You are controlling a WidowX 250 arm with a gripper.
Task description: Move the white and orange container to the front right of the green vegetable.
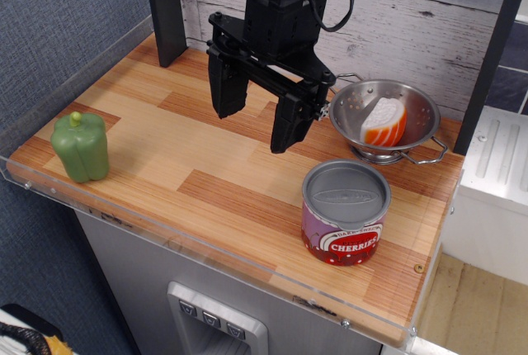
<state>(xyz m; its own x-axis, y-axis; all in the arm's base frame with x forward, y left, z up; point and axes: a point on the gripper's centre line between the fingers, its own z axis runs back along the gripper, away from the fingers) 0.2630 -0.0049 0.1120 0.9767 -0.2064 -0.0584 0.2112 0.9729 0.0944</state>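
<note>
Gripper point(258, 115) hangs empty above the table point(206, 182), its jaws spread wide. To its right the white and orange container point(384, 124) sits in the colander point(412, 103); the green pepper point(81, 147) stands far left, awaiting its neighbour

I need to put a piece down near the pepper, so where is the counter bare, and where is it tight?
Bare wood runs from the green pepper to the cherries can, under the open end effector. The far right corner is crowded: the colander holding the white and orange container sits close behind the can.
</note>
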